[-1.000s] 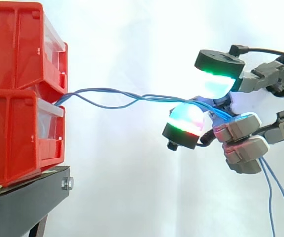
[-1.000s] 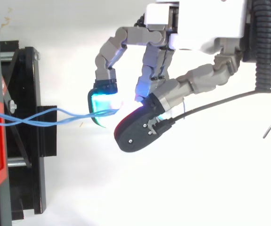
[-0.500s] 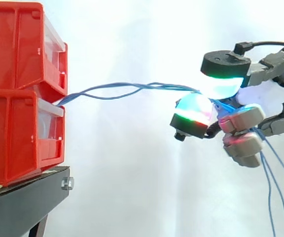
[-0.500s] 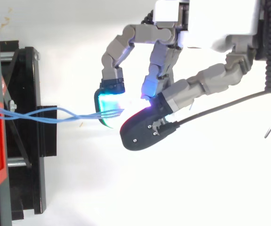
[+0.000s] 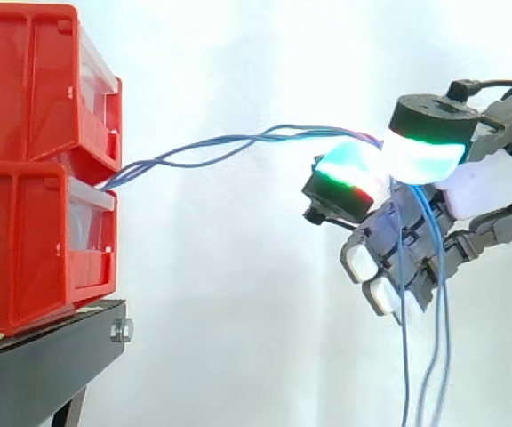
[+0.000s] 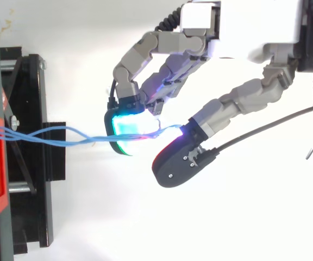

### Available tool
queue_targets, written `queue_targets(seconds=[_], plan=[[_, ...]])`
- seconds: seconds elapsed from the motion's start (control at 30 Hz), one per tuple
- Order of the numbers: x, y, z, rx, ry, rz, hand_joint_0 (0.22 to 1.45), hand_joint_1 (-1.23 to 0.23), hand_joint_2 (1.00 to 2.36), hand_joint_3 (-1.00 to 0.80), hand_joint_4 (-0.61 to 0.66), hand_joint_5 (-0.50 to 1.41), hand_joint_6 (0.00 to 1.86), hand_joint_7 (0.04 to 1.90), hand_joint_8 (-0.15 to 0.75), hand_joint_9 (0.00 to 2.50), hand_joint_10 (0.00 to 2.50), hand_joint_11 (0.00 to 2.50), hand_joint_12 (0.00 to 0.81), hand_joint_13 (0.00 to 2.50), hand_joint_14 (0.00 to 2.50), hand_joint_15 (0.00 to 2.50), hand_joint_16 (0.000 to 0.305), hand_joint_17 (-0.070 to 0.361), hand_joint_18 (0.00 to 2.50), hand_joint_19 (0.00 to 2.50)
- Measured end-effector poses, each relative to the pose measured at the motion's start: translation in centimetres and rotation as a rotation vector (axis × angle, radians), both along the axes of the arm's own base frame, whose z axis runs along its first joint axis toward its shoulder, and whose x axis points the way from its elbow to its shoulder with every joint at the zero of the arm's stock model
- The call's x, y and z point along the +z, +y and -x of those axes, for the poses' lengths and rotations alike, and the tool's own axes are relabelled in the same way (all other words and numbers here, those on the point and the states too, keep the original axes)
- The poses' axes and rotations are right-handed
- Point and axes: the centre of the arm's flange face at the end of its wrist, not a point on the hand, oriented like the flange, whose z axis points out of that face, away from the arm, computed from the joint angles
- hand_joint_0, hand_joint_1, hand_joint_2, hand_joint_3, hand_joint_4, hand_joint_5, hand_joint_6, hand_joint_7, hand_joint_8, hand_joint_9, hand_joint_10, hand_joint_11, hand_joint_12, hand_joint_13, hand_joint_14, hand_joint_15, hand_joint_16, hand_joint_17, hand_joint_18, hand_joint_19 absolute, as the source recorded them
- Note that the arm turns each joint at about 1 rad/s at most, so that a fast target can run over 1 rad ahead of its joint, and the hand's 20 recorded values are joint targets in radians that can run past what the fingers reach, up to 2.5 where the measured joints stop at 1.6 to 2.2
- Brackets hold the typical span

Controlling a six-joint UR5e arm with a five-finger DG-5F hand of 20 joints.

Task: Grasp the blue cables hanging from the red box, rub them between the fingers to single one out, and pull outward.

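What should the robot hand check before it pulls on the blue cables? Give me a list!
1. Blue cables pinched between the hand's glowing pads: ok.
2. Just one cable singled out: not ok, several strands run into the pinch together.
3. Strands untwisted: not ok, they cross each other between the red box and the hand.
4. Cables joined to the red box: ok, they come out at its lower drawer.
5. Free ends hanging loose: cannot tell, they drape down past the lower fingers and might catch there.
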Motion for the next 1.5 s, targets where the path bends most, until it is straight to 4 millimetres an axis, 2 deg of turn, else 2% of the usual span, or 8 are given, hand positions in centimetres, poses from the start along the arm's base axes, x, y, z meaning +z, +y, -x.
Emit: queue_targets(seconds=[0.07,0.23,0.4,0.73,1.1,1.3,1.5], plan=[[0.03,0.00,0.01,0.000,0.000,0.000,0.65,-0.87,1.00,-0.50,-0.18,-0.15,0.88,1.00,0.168,0.68,0.01,0.50,0.269,0.65,0.02,0.58,0.035,0.079,0.46,0.43],[0.01,0.00,0.00,0.000,0.000,0.000,0.55,-0.76,1.00,-0.50,-0.09,-0.14,0.88,0.97,0.203,0.75,0.02,0.55,0.285,0.70,0.02,0.59,0.038,0.086,0.48,0.44],[0.03,0.00,0.01,0.000,0.000,0.000,0.50,-0.65,1.00,-0.50,-0.06,-0.14,0.87,0.94,0.227,0.81,0.02,0.58,0.309,0.75,0.02,0.62,0.043,0.096,0.53,0.46],[0.00,0.00,0.01,0.000,0.000,0.000,0.42,-0.56,1.00,-0.50,-0.05,-0.14,0.86,0.85,0.251,0.88,0.02,0.61,0.348,0.82,0.02,0.65,0.053,0.120,0.61,0.48],[0.01,0.00,0.00,0.000,0.000,0.000,0.39,-0.53,1.00,-0.50,-0.06,-0.13,0.84,0.83,0.248,0.91,0.02,0.62,0.362,0.86,0.02,0.68,0.058,0.130,0.64,0.50],[0.01,0.00,0.00,0.000,0.000,0.000,0.42,-0.52,1.00,-0.50,-0.05,-0.13,0.83,0.85,0.239,0.93,0.02,0.63,0.350,0.88,0.02,0.69,0.056,0.125,0.66,0.53],[0.01,0.01,0.00,0.002,0.000,0.000,0.47,-0.44,1.00,-0.50,-0.05,-0.12,0.81,0.90,0.236,0.98,0.02,0.65,0.336,0.91,0.03,0.72,0.052,0.116,0.68,0.56]])
